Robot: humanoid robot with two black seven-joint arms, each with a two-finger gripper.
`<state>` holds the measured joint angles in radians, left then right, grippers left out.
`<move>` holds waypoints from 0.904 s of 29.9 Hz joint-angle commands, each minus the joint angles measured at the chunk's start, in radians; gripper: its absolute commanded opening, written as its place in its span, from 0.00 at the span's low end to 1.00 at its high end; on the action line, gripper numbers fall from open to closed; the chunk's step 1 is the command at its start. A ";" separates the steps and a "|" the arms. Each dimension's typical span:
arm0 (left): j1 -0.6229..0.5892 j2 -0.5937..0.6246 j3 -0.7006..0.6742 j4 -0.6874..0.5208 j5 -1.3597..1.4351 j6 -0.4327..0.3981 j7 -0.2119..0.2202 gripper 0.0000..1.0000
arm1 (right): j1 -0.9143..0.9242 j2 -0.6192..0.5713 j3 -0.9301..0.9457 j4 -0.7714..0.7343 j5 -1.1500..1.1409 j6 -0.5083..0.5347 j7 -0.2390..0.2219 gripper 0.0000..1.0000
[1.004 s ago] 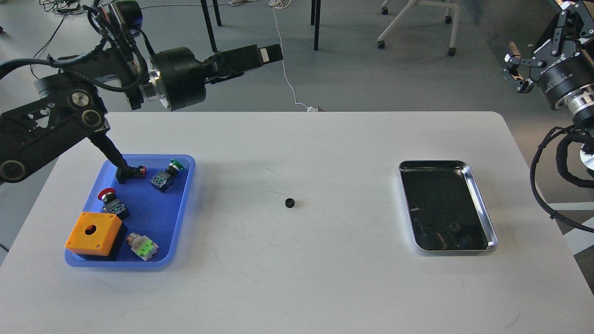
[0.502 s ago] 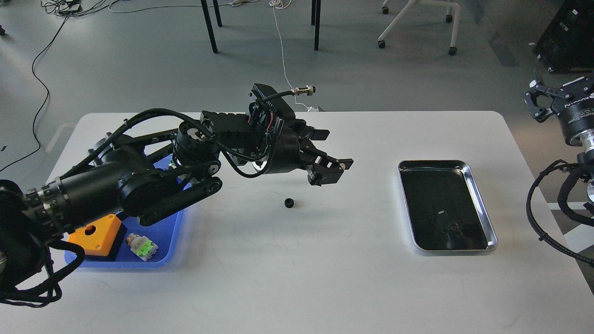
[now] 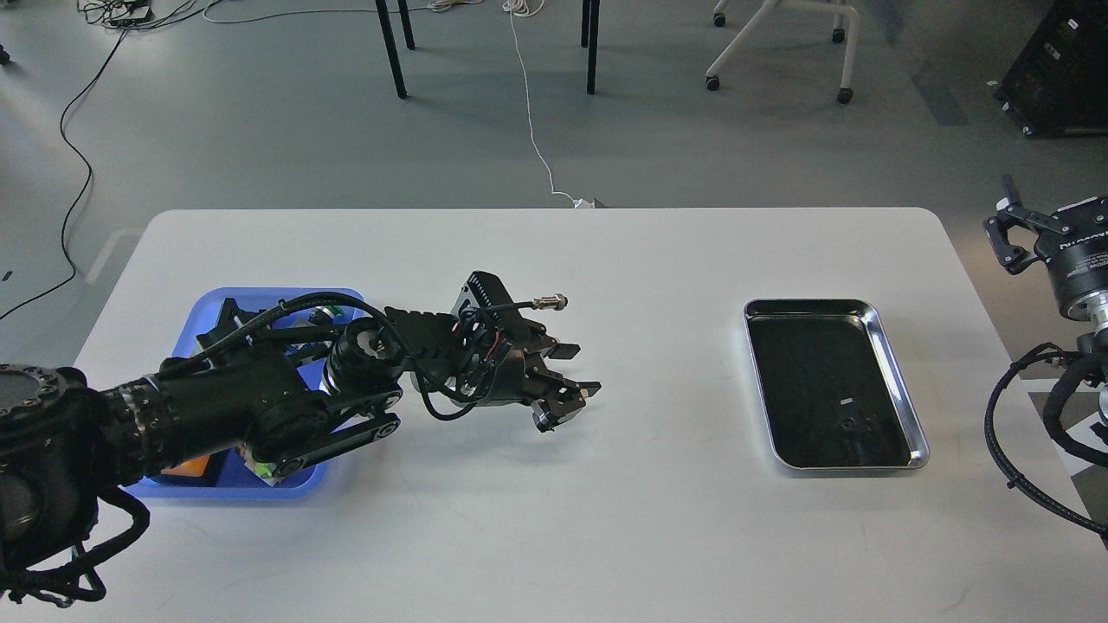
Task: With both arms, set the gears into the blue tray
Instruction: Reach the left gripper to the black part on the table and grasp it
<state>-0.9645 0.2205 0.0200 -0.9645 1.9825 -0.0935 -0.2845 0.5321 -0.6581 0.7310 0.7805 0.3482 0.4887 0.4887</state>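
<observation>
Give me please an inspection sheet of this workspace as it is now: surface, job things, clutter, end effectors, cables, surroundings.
Surface: white table, bare in front.
Job's things: blue tray at left, mostly hidden under the left arm; no gear in the silver tray; no gear visible on the table.
Clutter: green part peeking from the blue tray.
End effectors: left end effector low over table centre, fingers apart; right end effector off the table edge, state unclear.
Cables: white cable on the floor.
Surroundings: chair base, grey floor.
</observation>
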 commanded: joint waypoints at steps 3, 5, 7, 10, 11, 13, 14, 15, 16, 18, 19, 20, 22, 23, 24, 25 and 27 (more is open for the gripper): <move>0.029 -0.017 -0.002 0.093 -0.001 0.005 0.001 0.46 | -0.001 0.002 -0.001 0.009 0.000 0.000 0.000 0.98; 0.036 -0.018 -0.008 0.099 -0.002 0.008 0.001 0.46 | -0.001 0.002 -0.001 0.016 0.000 0.000 0.000 0.98; 0.036 -0.021 -0.006 0.099 -0.002 0.008 -0.001 0.47 | -0.001 0.003 -0.001 0.016 0.000 0.000 0.000 0.98; 0.036 -0.018 -0.002 0.102 -0.001 0.008 -0.001 0.47 | -0.001 0.008 -0.001 0.016 0.000 0.000 0.000 0.98; 0.036 -0.015 -0.002 0.102 -0.001 0.008 -0.001 0.47 | -0.001 0.008 0.001 0.016 0.000 0.000 0.000 0.98; 0.038 -0.015 0.000 0.102 -0.001 0.008 -0.002 0.47 | -0.001 0.009 0.001 0.016 0.000 0.000 0.000 0.98; 0.040 -0.013 0.000 0.102 -0.001 0.006 -0.002 0.46 | -0.001 0.009 -0.001 0.016 -0.001 0.000 0.000 0.98; 0.041 -0.013 0.000 0.102 0.001 0.008 -0.002 0.46 | -0.001 0.009 0.001 0.016 -0.002 0.000 0.000 0.98; 0.043 -0.013 0.000 0.104 -0.001 0.006 -0.002 0.45 | -0.001 0.009 -0.001 0.016 -0.002 0.000 0.000 0.98; 0.043 -0.013 -0.002 0.104 -0.001 0.008 -0.002 0.43 | -0.001 0.008 0.001 0.016 -0.002 0.000 0.000 0.98; 0.043 -0.015 -0.002 0.104 -0.001 0.008 -0.001 0.42 | -0.001 0.008 0.001 0.016 -0.002 0.000 0.000 0.98; 0.043 -0.015 -0.002 0.104 -0.001 0.008 -0.001 0.41 | -0.001 0.008 0.001 0.016 -0.002 0.000 0.000 0.98; 0.043 -0.012 0.000 0.104 -0.001 0.006 -0.004 0.39 | -0.001 0.008 0.002 0.016 -0.002 0.000 0.000 0.98; 0.043 -0.010 0.000 0.104 -0.001 0.006 -0.004 0.38 | -0.001 0.009 0.002 0.016 -0.002 0.000 0.000 0.98; 0.044 -0.010 0.000 0.105 -0.001 0.006 -0.004 0.36 | -0.001 0.008 0.004 0.016 -0.002 0.000 0.000 0.98; 0.046 -0.009 0.000 0.105 -0.001 0.006 -0.004 0.35 | -0.001 0.009 0.005 0.016 -0.002 0.000 0.000 0.98; 0.059 -0.004 -0.002 0.105 -0.004 0.006 -0.004 0.29 | -0.001 0.009 0.005 0.016 -0.002 0.000 0.000 0.98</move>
<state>-0.9185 0.2113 0.0194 -0.8594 1.9820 -0.0867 -0.2879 0.5307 -0.6491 0.7348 0.7962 0.3466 0.4887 0.4887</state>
